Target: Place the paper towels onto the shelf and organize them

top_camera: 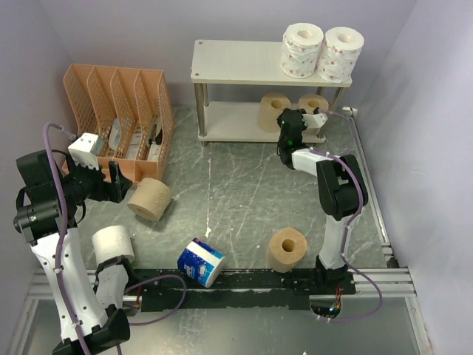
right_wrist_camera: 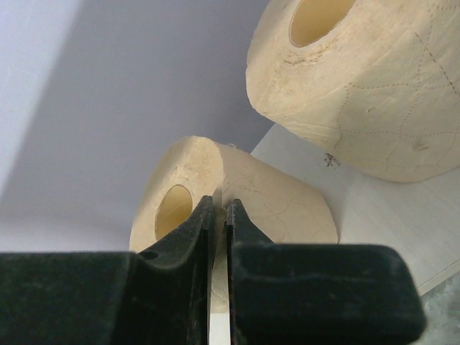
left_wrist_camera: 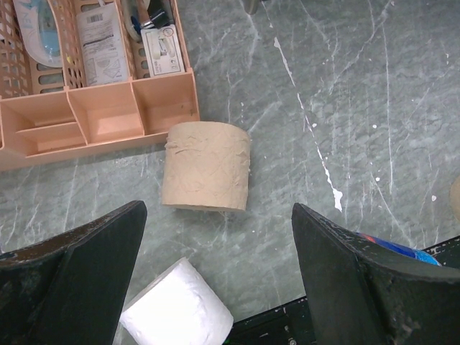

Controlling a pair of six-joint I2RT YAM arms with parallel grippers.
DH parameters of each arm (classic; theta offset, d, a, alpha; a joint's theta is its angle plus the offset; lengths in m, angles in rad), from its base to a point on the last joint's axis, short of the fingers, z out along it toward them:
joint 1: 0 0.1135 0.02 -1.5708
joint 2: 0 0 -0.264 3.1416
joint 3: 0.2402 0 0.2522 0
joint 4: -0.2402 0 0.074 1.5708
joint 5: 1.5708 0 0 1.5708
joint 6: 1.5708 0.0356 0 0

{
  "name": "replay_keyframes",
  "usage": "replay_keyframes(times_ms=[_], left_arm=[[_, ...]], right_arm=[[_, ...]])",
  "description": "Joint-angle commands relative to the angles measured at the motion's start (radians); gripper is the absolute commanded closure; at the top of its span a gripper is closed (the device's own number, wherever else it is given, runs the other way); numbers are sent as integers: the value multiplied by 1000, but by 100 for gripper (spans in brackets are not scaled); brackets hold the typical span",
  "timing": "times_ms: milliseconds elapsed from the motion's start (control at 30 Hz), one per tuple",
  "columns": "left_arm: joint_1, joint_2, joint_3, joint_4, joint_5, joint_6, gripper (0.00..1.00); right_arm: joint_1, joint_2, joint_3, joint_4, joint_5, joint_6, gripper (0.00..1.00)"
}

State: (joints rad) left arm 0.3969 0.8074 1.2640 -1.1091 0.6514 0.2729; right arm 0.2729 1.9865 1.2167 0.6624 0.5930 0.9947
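Note:
The shelf (top_camera: pixel 236 63) stands at the back. Two white printed rolls (top_camera: pixel 302 49) (top_camera: pixel 340 52) sit on its top board. Two tan rolls (top_camera: pixel 273 111) (top_camera: pixel 313 103) lie on its lower board (right_wrist_camera: pixel 388 208). My right gripper (top_camera: pixel 319 117) (right_wrist_camera: pixel 218 208) is nearly shut and empty, close to the shelf's tan rolls (right_wrist_camera: pixel 273 201). My left gripper (top_camera: pixel 122 181) (left_wrist_camera: pixel 219 208) is open and empty, hovering just short of a tan roll (top_camera: pixel 150 198) (left_wrist_camera: pixel 206 165) lying on the table. A plain white roll (top_camera: pixel 112 244) (left_wrist_camera: pixel 176 305), a blue-wrapped roll (top_camera: pixel 200 262) and another tan roll (top_camera: pixel 287 250) lie near the front.
An orange mesh file organizer (top_camera: pixel 118 111) (left_wrist_camera: pixel 108 115) holding small items stands at the left, right behind the tan roll. Walls close in at the back and right. A black rail (top_camera: pixel 251 285) runs along the table's near edge.

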Motion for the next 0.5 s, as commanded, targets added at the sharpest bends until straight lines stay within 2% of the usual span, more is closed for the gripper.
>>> replay_keyframes(times_ms=[0, 67, 133, 167, 267, 333, 467], left_arm=[[10, 0, 0, 25, 24, 9, 6], [9, 4, 0, 25, 25, 11, 6], [9, 6, 0, 24, 28, 11, 6], [10, 6, 1, 24, 30, 12, 6], [10, 5, 1, 24, 30, 12, 6], [11, 3, 1, 23, 29, 12, 6], [21, 6, 20, 7, 21, 11, 6]], right_arm=[[-6, -65, -7, 31, 1, -67, 81], [-4, -105, -30, 32, -2, -102, 49], [4, -159, -65, 42, 9, -145, 6], [10, -188, -86, 54, 13, -177, 1], [26, -322, -190, 92, -30, -259, 0], [41, -448, -277, 72, -121, -289, 0], [63, -635, -450, 70, -553, -355, 5]])
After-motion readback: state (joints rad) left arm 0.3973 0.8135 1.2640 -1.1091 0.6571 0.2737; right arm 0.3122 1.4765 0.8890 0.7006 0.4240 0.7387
